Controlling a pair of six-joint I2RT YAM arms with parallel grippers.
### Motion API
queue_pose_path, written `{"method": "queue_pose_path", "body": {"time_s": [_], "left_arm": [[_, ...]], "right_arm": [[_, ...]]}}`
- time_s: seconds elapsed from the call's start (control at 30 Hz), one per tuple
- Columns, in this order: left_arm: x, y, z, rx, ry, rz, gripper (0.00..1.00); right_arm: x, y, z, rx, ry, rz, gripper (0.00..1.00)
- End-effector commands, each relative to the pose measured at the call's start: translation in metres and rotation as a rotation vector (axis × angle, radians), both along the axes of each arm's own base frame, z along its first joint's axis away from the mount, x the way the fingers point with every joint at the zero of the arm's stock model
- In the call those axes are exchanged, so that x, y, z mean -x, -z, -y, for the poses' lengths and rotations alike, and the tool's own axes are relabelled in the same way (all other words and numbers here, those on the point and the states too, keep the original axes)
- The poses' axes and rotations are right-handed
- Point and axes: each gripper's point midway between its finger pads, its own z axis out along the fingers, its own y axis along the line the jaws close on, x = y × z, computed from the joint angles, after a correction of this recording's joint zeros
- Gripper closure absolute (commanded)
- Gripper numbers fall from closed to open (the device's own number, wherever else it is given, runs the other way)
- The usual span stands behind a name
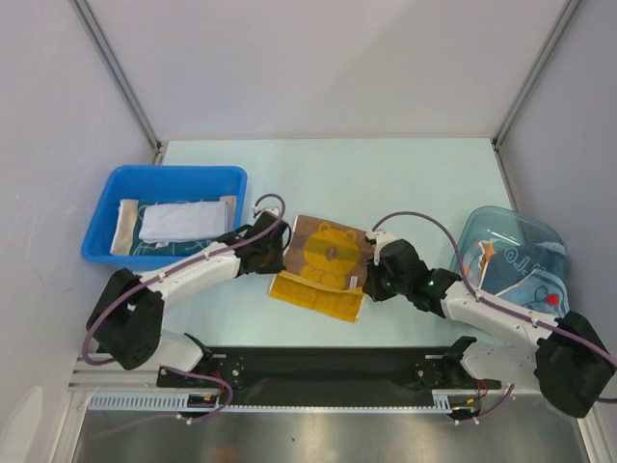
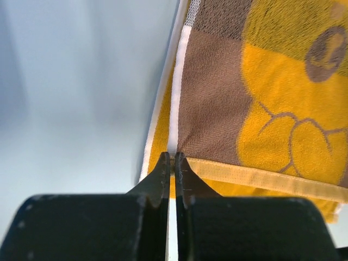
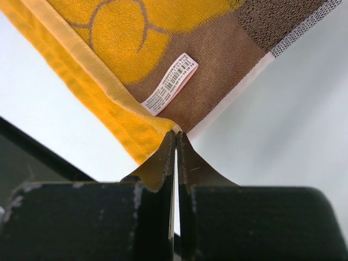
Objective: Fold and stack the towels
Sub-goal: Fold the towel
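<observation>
Mid-table, between the two arms: the brown towel (image 1: 323,253) with the yellow bear, face up on the pale table (image 1: 386,174). Along its near edge, a plain yellow layer sticking out toward the arm bases (so not a single flat sheet).

At the towel's left near corner: the left gripper (image 1: 282,258), jaws pressed together and pinching the cloth. From the left wrist, fingertips (image 2: 162,171) closed right where the white side border meets the yellow hem, with brown terry and part of the bear beyond.

At the right near corner: the right gripper (image 1: 367,282), jaws likewise clamped tight on the cloth. From the right wrist, fingertips (image 3: 161,163) nipping the corner where yellow hem and brown terry meet, just beside a small white label (image 3: 170,84) with a barcode.

Far left, well apart from the brown towel: a blue bin (image 1: 174,174) holding a folded white towel (image 1: 183,220) on top of a teal towel (image 1: 140,247).

Far right, beside the right arm: a clear tub (image 1: 511,224) with a blue printed towel (image 1: 482,258) bunched inside, other cloth in there too blurred to tell.
</observation>
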Motion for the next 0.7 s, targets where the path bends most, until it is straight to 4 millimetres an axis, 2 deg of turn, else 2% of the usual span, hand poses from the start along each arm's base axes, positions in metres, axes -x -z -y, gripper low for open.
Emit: {"method": "queue_pose_path", "body": {"time_s": [0.0, 0.1, 0.17, 0.23, 0.43, 0.5, 0.6, 0.67], "left_arm": [[-0.001, -0.023, 0.0, 0.014, 0.027, 0.054, 1.0], [0.006, -0.009, -0.006, -0.005, 0.022, 0.038, 1.0], [0.011, 0.002, -0.011, -0.024, 0.023, 0.016, 1.0], [0.014, 0.012, -0.013, -0.037, 0.028, 0.001, 1.0], [0.016, 0.025, -0.011, -0.048, 0.042, -0.031, 1.0], [0.016, 0.025, -0.011, -0.049, 0.041, -0.034, 1.0], [0.013, 0.008, -0.007, -0.03, 0.049, -0.021, 1.0], [0.008, -0.018, 0.0, 0.012, 0.059, 0.028, 1.0]], "right_arm": [[0.01, -0.015, -0.009, -0.076, 0.02, -0.031, 1.0], [0.024, -0.005, -0.018, -0.135, 0.007, -0.061, 1.0], [0.03, 0.007, -0.016, -0.13, 0.018, -0.082, 1.0], [0.034, 0.008, -0.023, -0.166, 0.011, -0.094, 1.0], [0.035, 0.017, -0.023, -0.15, 0.01, -0.099, 1.0], [0.033, 0.011, -0.024, -0.147, 0.013, -0.09, 1.0], [0.028, -0.005, -0.02, -0.142, 0.038, -0.061, 1.0], [0.025, -0.024, -0.024, -0.165, 0.029, -0.039, 1.0]]}}
